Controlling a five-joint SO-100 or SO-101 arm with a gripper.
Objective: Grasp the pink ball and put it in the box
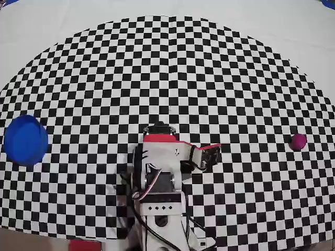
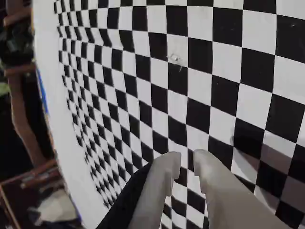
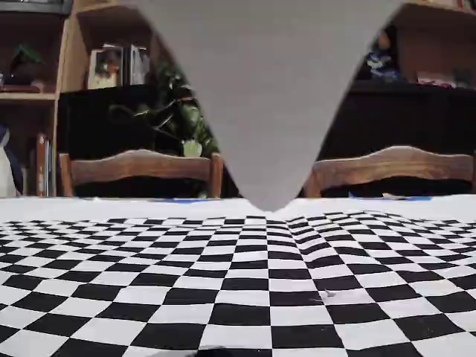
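The pink ball [image 1: 299, 141] sat alone near the right edge of the checkered worktop [image 1: 172, 68] in the overhead view, well apart from my end effector [image 2: 187, 159] and from the blue box [image 1: 25, 139] far over on the left. I judged it light, round and prone to roll, with a matte, perhaps slightly soft skin, so I would pinch it across its widest middle. My pale fingers [image 2: 164, 181] were nearly pressed together with only a slim gap, holding nothing. The box looked like smooth rigid plastic, round-rimmed; the worktop cover was flat and printed.
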